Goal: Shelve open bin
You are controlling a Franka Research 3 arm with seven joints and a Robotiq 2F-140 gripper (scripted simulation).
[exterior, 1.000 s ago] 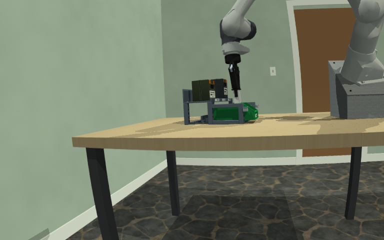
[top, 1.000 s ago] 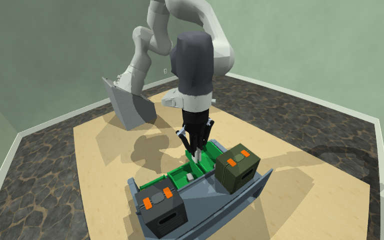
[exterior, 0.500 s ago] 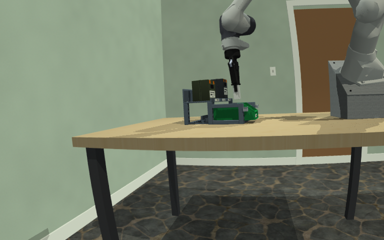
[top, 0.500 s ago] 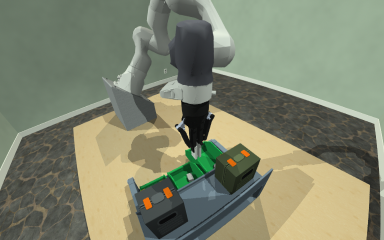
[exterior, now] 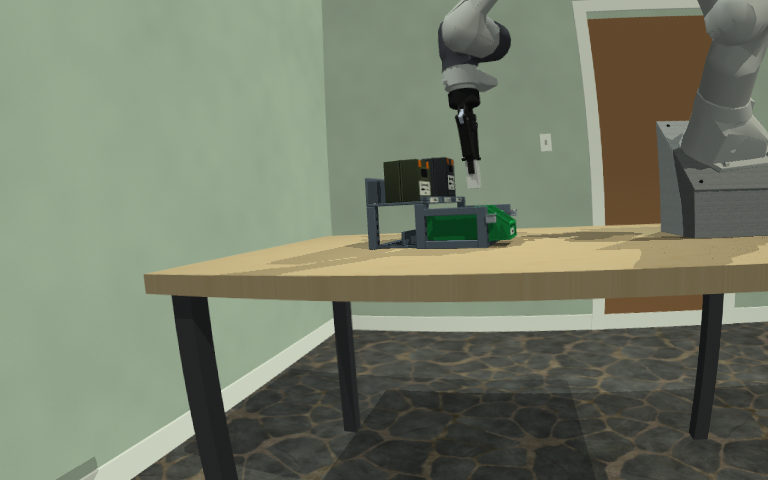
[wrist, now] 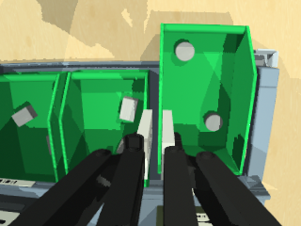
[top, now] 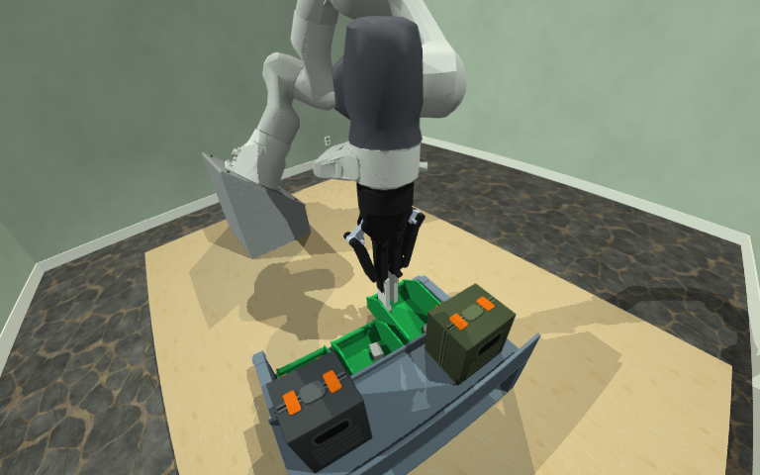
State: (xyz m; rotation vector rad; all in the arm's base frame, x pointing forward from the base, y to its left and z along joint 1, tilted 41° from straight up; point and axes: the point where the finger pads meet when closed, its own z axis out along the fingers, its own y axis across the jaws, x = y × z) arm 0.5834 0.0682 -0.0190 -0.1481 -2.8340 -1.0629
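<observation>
Wrist view: narrow, empty pincer (wrist: 156, 127) above green bins (wrist: 207, 82), two lidded boxes (top: 469, 332) atop the shelf (top: 403, 386).

From the top view we lose the rear of each green bin (top: 358, 349) under the shelf's upper board (top: 412, 392), and the leftmost bin (top: 300, 361) shows only a sliver beside the dark grey case (top: 319, 412). The arm's upper links run off the frame's top edge. In the wrist view the leftmost bin (wrist: 22, 126) is cut by the left edge, and the pincer's (wrist: 156, 132) black linkages cover the shelf front. In the exterior view the case labels (exterior: 423, 188) are too small for us to read.
</observation>
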